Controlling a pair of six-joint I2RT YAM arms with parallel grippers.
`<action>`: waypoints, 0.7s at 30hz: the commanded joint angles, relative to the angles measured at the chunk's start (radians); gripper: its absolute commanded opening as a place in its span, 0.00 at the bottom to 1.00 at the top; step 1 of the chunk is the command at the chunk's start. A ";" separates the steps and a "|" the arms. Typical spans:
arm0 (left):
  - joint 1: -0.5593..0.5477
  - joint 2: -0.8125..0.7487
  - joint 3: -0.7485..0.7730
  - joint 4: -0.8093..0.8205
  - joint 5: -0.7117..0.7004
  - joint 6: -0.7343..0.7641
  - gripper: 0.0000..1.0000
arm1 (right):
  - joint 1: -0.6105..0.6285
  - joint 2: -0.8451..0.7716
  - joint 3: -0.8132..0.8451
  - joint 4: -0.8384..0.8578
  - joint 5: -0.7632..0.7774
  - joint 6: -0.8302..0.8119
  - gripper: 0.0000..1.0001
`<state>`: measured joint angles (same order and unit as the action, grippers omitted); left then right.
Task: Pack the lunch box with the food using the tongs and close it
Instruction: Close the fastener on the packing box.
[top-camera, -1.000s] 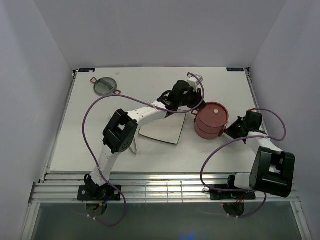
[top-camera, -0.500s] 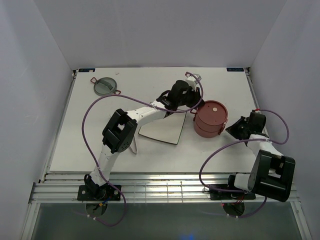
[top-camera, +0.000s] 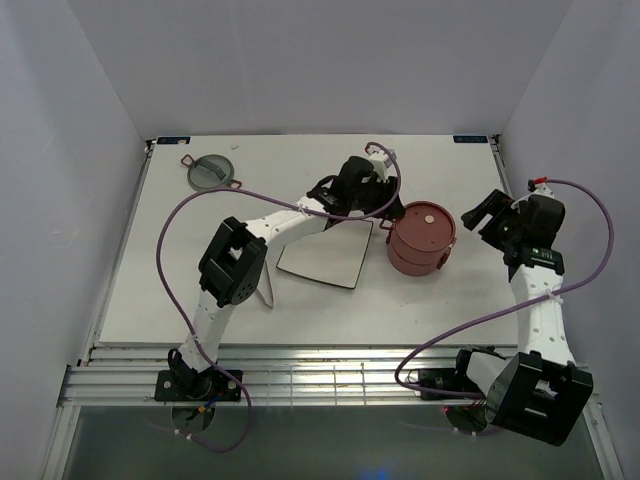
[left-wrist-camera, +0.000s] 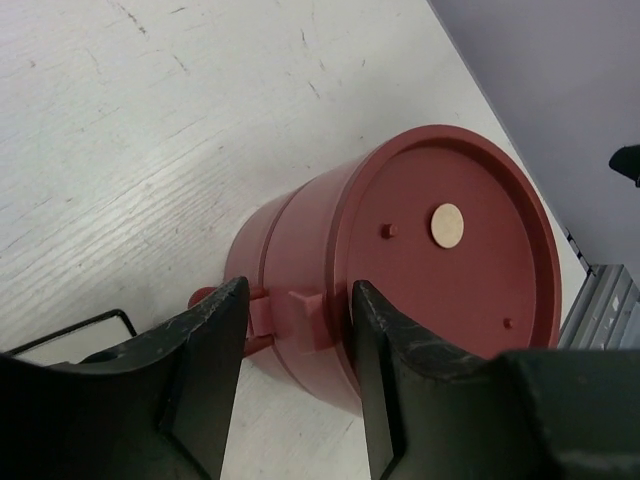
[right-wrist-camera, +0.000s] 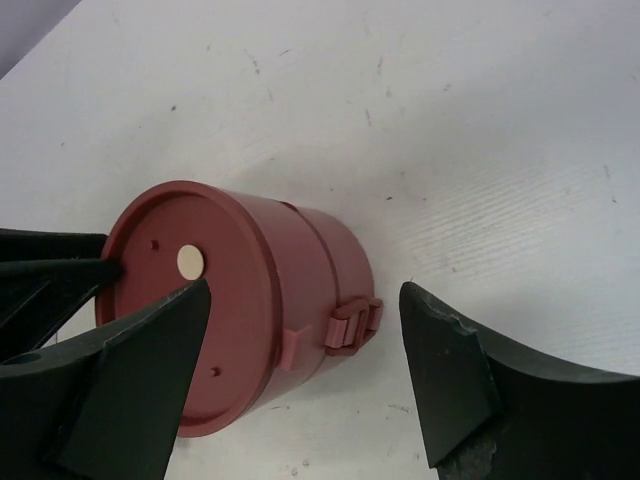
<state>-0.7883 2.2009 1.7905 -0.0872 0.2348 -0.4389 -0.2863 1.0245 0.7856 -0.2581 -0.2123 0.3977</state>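
The lunch box (top-camera: 421, 240) stands as two stacked dusty-red bowls with a flat red lid on top, right of the table's middle. My left gripper (top-camera: 382, 212) is at its left side and open. In the left wrist view its fingers (left-wrist-camera: 205, 370) frame a side tab of the lunch box (left-wrist-camera: 440, 230) without touching it. My right gripper (top-camera: 487, 212) hangs open, raised to the box's right. The right wrist view looks down on the lunch box (right-wrist-camera: 230, 300) between wide jaws. A thin silvery strip that may be the tongs (top-camera: 266, 285) lies by the left arm's elbow. The food is out of view.
A grey-green top lid (top-camera: 211, 172) with red clips lies at the table's far left. A square plate (top-camera: 325, 252) sits left of the lunch box, under the left forearm. Purple cables loop over both arms. White walls close in the table on three sides.
My right gripper has opened wide and risen up and back from the box's right side. My left gripper has opened at the box's left side. The box has stayed put.
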 joint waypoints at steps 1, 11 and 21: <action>0.049 -0.150 -0.043 -0.056 0.029 0.031 0.56 | 0.035 0.063 0.112 -0.043 -0.090 -0.060 0.81; 0.090 -0.133 -0.177 -0.013 0.175 0.054 0.31 | 0.117 0.239 0.144 0.002 -0.144 -0.122 0.74; 0.086 -0.046 -0.152 0.041 0.236 0.039 0.20 | 0.153 0.319 0.152 0.022 -0.121 -0.187 0.45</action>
<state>-0.6979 2.1365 1.6016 -0.0784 0.4221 -0.4000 -0.1352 1.3258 0.8959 -0.2592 -0.3374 0.2684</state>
